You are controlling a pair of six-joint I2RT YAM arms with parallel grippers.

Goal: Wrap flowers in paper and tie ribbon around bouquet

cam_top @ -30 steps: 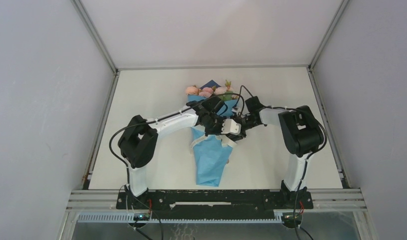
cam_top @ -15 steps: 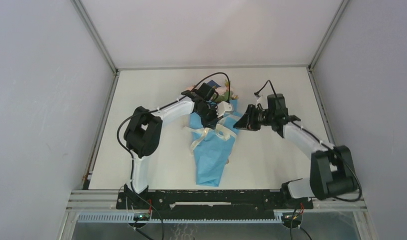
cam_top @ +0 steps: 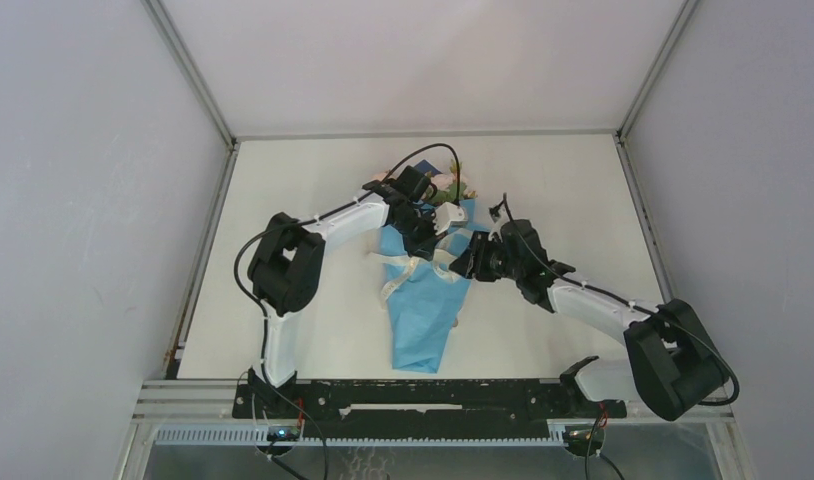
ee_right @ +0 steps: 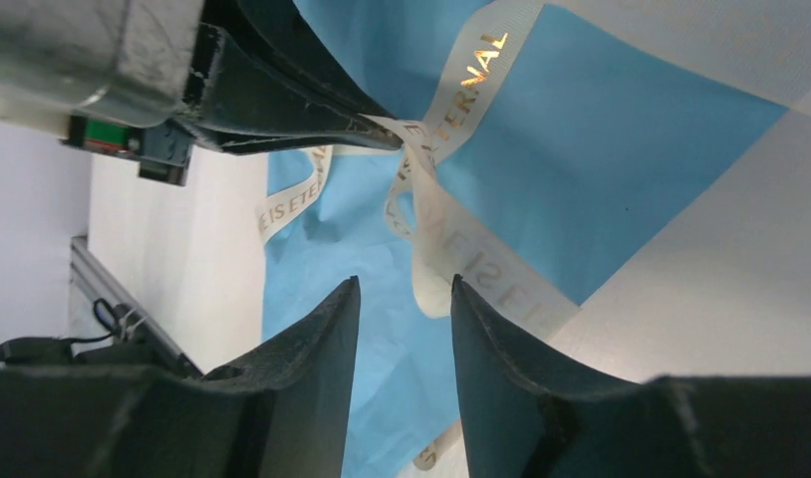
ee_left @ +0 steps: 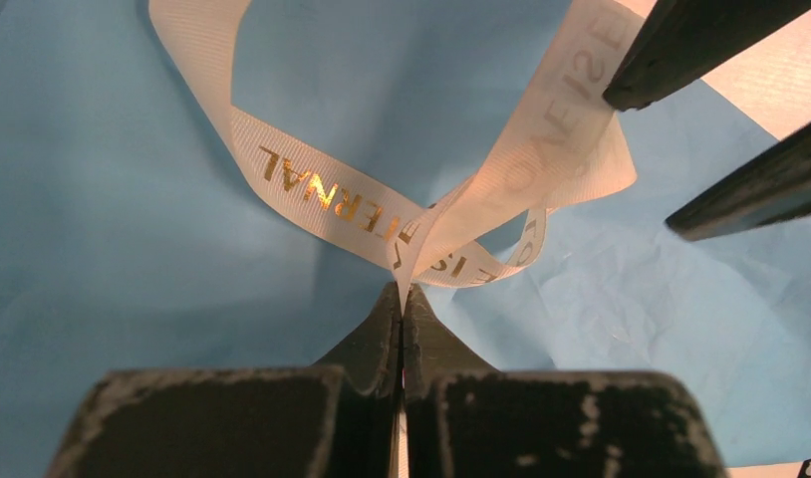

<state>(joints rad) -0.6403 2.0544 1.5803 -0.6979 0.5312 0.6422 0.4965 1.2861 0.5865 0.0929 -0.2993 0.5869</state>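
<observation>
two tails of ribbon (cam_top: 393, 262) cross on the bouquet (cam_top: 423, 318), so the step in hand looks like drawing the knot tight.

from above, the bouquet lies mid-table (cam_top: 283, 200) with its flowers (cam_top: 449, 188) at the far end. the left gripper (cam_top: 423, 246) sits at the ribbon crossing, and the right gripper (cam_top: 457, 268) is just beside it.

in the left wrist view, the left jaws are pressed together on the ribbon right at the crossing, over light blue paper (ee_left: 113, 199). the right fingers stand apart beside the free tail.

in the right wrist view, the right jaws are apart, with that tail showing in the gap and nothing pinched.

to do it well, i judge: hold the left pinch firm at the crossing and close the right on the tail near the knot. then pull outward, low and level, so the thin paper neither crumples nor unrolls.
</observation>
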